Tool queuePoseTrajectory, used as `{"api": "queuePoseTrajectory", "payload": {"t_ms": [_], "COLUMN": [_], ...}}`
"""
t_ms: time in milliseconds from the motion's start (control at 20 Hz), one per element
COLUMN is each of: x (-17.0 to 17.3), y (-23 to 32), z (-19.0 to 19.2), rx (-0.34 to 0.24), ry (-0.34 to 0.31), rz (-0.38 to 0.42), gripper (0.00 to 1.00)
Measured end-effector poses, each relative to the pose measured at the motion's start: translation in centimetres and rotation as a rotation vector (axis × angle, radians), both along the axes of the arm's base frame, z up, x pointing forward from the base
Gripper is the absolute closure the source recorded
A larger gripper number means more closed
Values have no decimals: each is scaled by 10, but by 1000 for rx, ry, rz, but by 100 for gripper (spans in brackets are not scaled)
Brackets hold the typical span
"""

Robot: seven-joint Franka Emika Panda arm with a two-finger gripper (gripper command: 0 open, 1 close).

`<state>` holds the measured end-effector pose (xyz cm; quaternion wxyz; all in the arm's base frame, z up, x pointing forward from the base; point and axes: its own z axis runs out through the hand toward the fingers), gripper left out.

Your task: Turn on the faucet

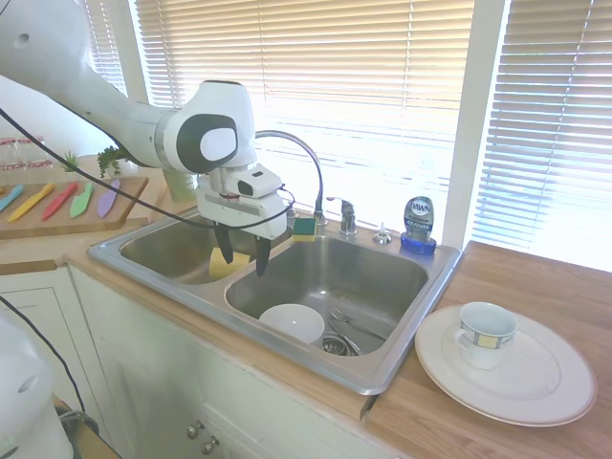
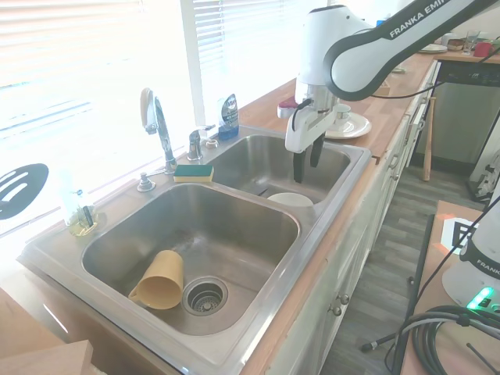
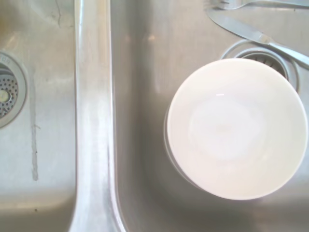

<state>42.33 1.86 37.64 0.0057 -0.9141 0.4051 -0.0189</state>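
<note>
Hovering over the sink [image 1: 421, 330] near the divider, gripper [image 1: 242, 257] spread open, gripping nothing; faucet [image 1: 298, 153] at the back rim behind the divider, well apart, lever [image 1: 346, 216] untouched, no water seen; reach and turn both left; white bowl [image 3: 235, 128] directly below.

Faucet [image 2: 158, 125]: on the sink rim, at 10 o'clock of frame centre.
Gripper [image 2: 306, 163]: fingers apart, pointing down above the white bowl [image 2: 291, 200].
Yellow cup [image 2: 160, 280]: on its side, at 7 o'clock.
</note>
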Motion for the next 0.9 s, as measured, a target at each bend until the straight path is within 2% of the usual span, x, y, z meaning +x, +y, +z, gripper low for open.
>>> {"api": "queuePoseTrajectory", "payload": {"t_ms": [150, 200, 900], "x": [0, 0, 0], "y": [0, 0, -3], "z": [0, 0, 0], "rx": [0, 0, 2], "ry": [1, 1, 1], "rz": [0, 0, -6], "gripper": [0, 100, 100]}}
